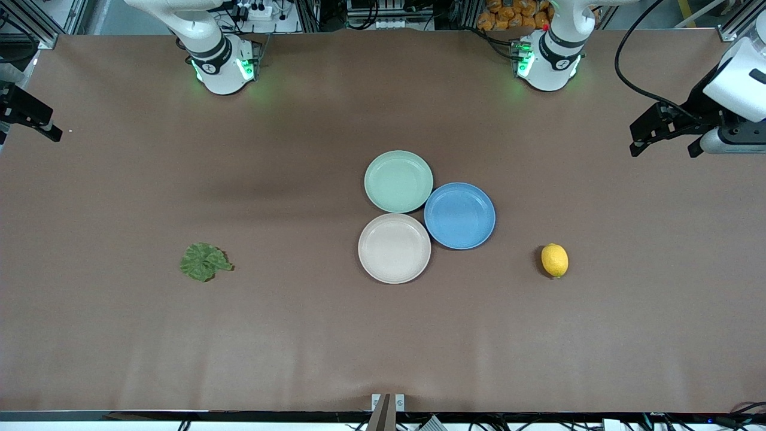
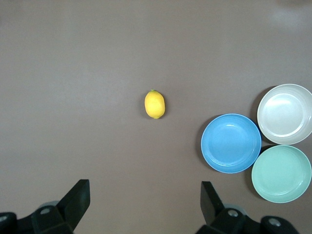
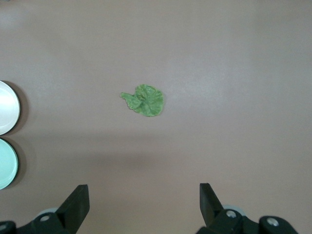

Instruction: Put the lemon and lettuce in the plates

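Brown counter point(image 1: 299, 335) shown: mint plate point(image 1: 398, 181), cream plate point(image 1: 394, 248), blue plate point(image 1: 459, 215) clustered mid-counter, all unfilled. Lettuce point(image 1: 204, 261) laid toward right arm's end, lemon point(image 1: 555, 260) toward left arm's end. Left hand point(image 2: 145, 207) raised over lemon, right hand point(image 3: 144, 207) over lettuce; fingers spread on both. No grasp begun; descent judged next.

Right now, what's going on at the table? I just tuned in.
Nothing is being handled yet. The lemon lies on the table toward the left arm's end, the lettuce toward the right arm's end. The mint green plate, cream plate and blue plate sit clustered mid-table, all without food. The left gripper is open, high over the table near the lemon; the right gripper is open, high over the table near the lettuce.
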`<state>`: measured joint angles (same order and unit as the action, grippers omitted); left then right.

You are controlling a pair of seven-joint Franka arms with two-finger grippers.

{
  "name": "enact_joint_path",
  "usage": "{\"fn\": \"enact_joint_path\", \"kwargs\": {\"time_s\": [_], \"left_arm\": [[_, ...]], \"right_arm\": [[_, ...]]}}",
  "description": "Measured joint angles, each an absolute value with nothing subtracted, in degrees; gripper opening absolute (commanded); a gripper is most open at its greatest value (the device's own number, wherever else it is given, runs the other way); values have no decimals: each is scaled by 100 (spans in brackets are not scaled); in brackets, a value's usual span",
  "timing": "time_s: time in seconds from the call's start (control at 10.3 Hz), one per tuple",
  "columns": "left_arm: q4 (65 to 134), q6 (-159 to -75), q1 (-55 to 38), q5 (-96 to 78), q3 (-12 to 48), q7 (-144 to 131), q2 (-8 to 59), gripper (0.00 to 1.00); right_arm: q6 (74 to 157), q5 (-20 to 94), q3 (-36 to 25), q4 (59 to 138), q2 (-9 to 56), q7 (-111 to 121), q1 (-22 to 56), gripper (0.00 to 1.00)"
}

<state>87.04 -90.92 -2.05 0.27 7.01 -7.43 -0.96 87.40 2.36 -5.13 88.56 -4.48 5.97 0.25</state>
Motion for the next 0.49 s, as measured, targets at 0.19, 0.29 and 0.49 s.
{"fn": "enact_joint_path", "kwargs": {"time_s": [0.19,0.29,0.49], "left_arm": [[8704,-9092,-205,27,700,-575,-96,100],[8704,-9092,-205,27,700,-555,-96,100],[8704,-9092,-205,27,700,-540,-96,100]], "right_arm": [[8751,240,-456,8881,-448,606,26,100],[8751,240,-411,8891,-448,606,26,100],[8752,240,-383,8946,-448,608,26,100]]}}
